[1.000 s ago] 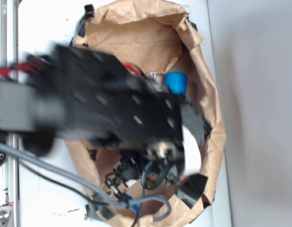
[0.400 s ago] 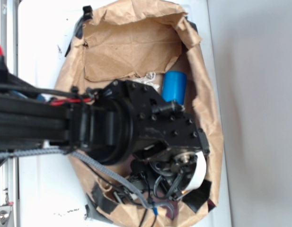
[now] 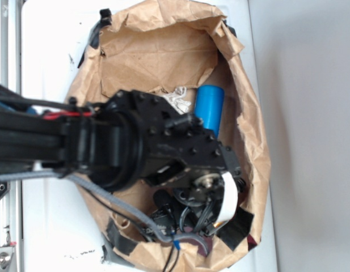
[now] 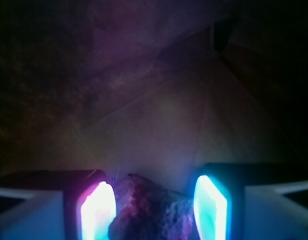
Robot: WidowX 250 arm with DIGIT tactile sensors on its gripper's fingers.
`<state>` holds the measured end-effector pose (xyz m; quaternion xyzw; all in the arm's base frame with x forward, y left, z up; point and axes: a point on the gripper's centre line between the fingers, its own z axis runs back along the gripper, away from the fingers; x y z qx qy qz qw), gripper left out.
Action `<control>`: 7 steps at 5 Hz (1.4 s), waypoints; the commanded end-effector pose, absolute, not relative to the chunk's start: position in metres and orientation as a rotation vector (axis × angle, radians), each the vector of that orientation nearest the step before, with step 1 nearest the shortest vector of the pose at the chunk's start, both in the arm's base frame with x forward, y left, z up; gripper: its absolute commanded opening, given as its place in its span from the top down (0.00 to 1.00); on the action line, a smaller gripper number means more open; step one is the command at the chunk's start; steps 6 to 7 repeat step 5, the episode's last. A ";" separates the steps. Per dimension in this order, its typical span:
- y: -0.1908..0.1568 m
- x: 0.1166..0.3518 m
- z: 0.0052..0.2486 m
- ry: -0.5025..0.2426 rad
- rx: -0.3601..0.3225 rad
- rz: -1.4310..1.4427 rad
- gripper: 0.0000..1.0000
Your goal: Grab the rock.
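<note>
A: Item one, the rock point(image 4: 151, 210)?

B: You have it between the gripper point(image 4: 154, 206) fingers point(image 4: 99, 210), low in the wrist view, over crumpled brown paper point(image 4: 154, 115).

A: Finger state?

B: Apart, flanking the rock; contact unclear. Blue bottle point(image 3: 209, 107) lies beside the arm.

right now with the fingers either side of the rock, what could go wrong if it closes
The rock sits roughly midway between the fingers, but closing the gripper may push or tip it before both pads touch. Its surface looks rough and angular, so the grip could land on an edge and slip. The crumpled brown paper it lies on is uneven and might let it roll.
</note>
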<state>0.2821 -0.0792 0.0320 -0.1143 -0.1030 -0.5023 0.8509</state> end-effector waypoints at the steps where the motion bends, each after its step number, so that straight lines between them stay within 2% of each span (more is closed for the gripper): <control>1: -0.031 0.271 0.122 -0.240 -0.094 -0.727 1.00; 2: -0.011 0.254 0.152 -0.199 0.009 -0.487 1.00; 3: 0.002 0.227 0.179 -0.200 0.167 -0.247 1.00; 4: 0.008 0.217 0.184 -0.222 0.203 0.005 1.00; 5: 0.002 0.222 0.180 -0.229 0.228 0.048 1.00; 7: 0.002 0.222 0.180 -0.229 0.228 0.048 1.00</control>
